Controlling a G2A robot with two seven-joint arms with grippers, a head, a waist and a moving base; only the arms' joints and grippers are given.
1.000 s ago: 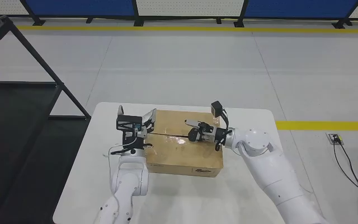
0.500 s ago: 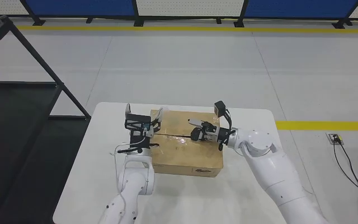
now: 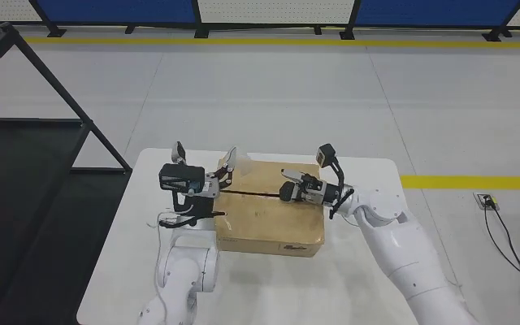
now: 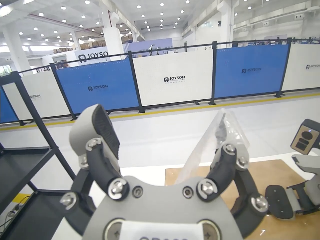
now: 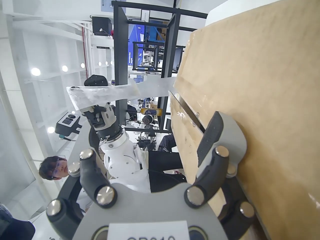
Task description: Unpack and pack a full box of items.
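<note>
Count: one desk (image 3: 357, 268), one cardboard box (image 3: 268, 219), one strip of clear tape (image 4: 200, 151), two grippers.

Left gripper (image 3: 203, 158): at the box's left end, towards the desk's far-left corner. Jaws spread wide, clamping nothing. The tape strip clings to the finger nearer the box and trails down to the box top.

Box: mid-desk, closer to the far edge than the near one. Flaps down, with a dark seam (image 3: 252, 193) running left to right across the top.

Right gripper (image 3: 288, 184): over the right half of the box top, by the seam. Jaws apart, nothing between them.

The top view gives the layout of box and arms on the desk. The left wrist view shows the tape stuck to one finger only. The right wrist view shows one right finger (image 5: 217, 136) lying against the cardboard beside the seam, and the tape drawn out from the box's far end.
</note>
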